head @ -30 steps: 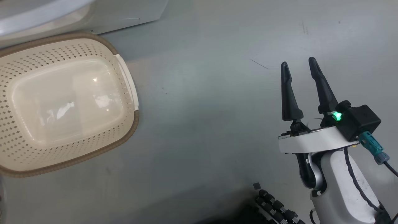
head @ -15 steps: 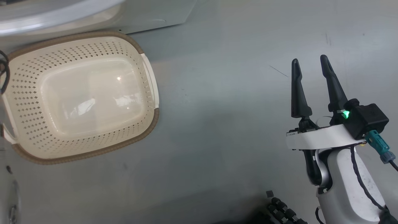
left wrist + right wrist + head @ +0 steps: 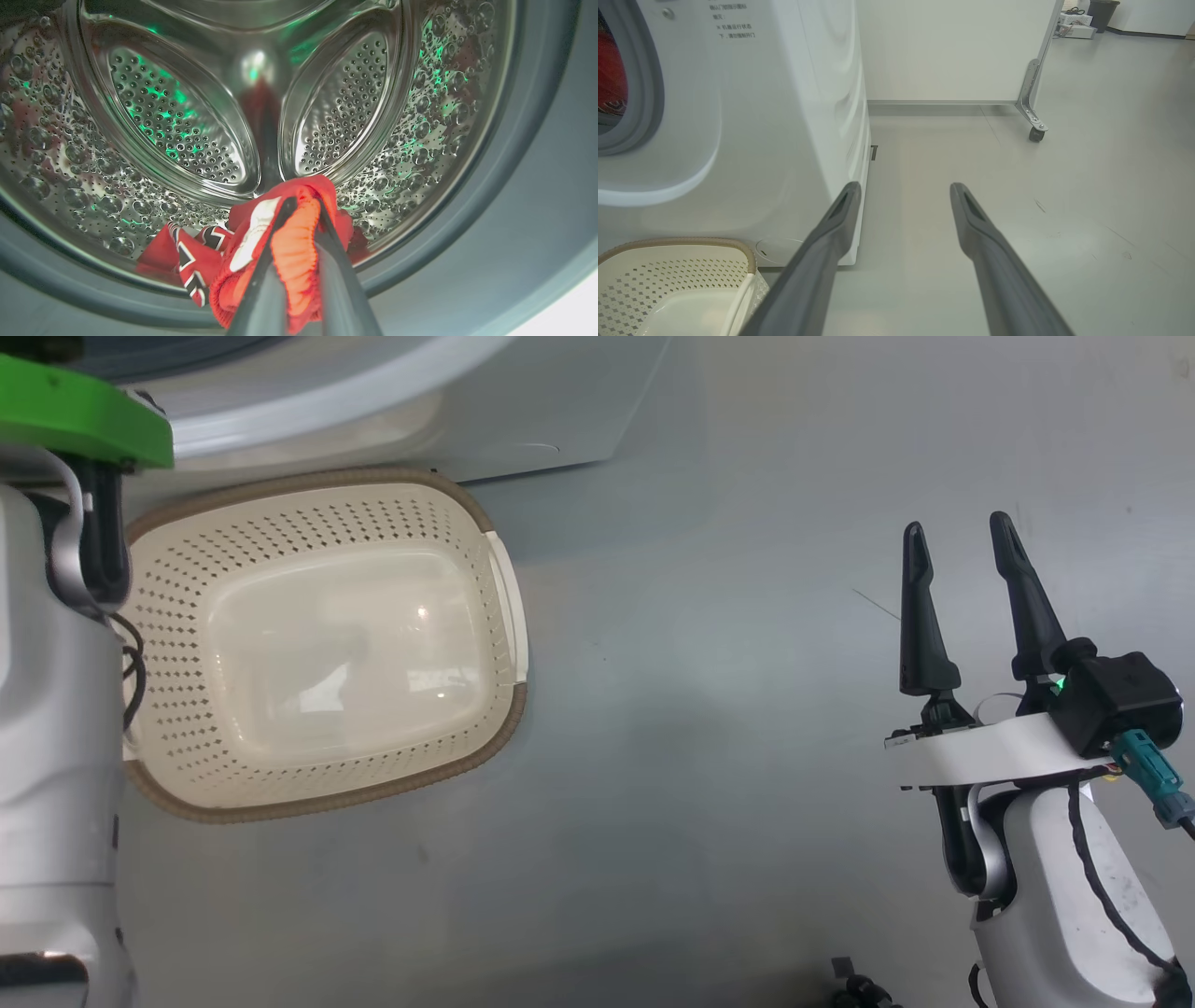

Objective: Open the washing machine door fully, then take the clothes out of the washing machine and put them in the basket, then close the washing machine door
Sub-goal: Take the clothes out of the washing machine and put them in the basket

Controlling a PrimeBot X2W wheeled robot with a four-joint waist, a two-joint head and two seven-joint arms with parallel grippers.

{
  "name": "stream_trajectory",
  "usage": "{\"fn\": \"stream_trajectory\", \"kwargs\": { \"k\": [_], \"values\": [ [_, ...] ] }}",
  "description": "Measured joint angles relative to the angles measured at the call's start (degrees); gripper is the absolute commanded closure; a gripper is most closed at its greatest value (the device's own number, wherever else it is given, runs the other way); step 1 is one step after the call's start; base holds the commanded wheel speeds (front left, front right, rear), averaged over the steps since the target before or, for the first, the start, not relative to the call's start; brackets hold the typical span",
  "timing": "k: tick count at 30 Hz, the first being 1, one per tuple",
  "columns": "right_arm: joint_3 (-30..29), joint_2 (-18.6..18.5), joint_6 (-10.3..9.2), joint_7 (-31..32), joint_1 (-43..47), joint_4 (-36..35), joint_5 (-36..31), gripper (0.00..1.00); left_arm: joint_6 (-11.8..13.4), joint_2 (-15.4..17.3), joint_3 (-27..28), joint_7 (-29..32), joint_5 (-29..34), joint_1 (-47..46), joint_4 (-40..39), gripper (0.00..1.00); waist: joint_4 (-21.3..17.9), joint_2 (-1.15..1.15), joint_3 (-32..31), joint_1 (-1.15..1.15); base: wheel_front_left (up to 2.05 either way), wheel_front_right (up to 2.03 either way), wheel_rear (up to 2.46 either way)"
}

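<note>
"Where are the red clothes [image 3: 299, 242]?"

"Inside the washing machine [image 3: 784, 116], low down at the front of the shiny drum [image 3: 187, 121]. The left gripper [image 3: 304, 205] points into the drum. Its jaws are pinching a bunch of the red cloth. The cloth is squeezed right between the two jaws and spills out on both sides."

"And the other one?"

"The right gripper [image 3: 956, 523] hangs over the grey floor [image 3: 700, 709], well apart from the clothes. Its jaws are spread apart."

"Where is the basket [image 3: 308, 523]?"

"On the floor, just in front of the washing machine, off to the left of the right gripper."
</note>
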Motion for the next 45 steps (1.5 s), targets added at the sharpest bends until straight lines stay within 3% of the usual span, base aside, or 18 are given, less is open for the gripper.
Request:
{"fn": "stream_trajectory", "kwargs": {
  "k": [11,18,24,32,45],
  "values": [
    [-1.3,-0.3,0.35,0.0,2.5,1.2,-0.1,0.0,1.3,-0.6,0.0,0.1,2.8,9.1,-7.7,1.0,3.6,0.0,-5.0,0.0,0.0,0.0,0.0],
    [-2.3,-0.9,0.45,0.0,3.6,1.7,-0.4,0.0,3.0,-2.2,2.8,0.4,4.3,15.0,-19.3,1.0,6.2,0.0,-8.9,0.0,0.0,0.0,0.0],
    [-3.0,-1.1,0.44,0.0,5.4,1.9,-0.4,0.0,3.5,-4.7,3.3,0.4,4.3,20.8,-24.2,1.0,8.2,0.0,-11.5,0.0,0.0,0.0,0.0],
    [-2.7,-1.0,0.86,0.0,6.3,2.3,-0.4,0.0,4.2,-4.9,3.9,0.4,6.8,25.6,-33.8,1.0,9.8,0.0,-14.3,0.0,0.0,0.0,0.0],
    [-1.9,-0.9,1.37,0.0,7.2,1.9,-0.4,0.0,4.4,-6.0,1.2,0.4,6.3,35.8,-34.8,1.0,10.0,0.0,-14.5,0.0,0.0,0.0,0.0]
  ]
}}
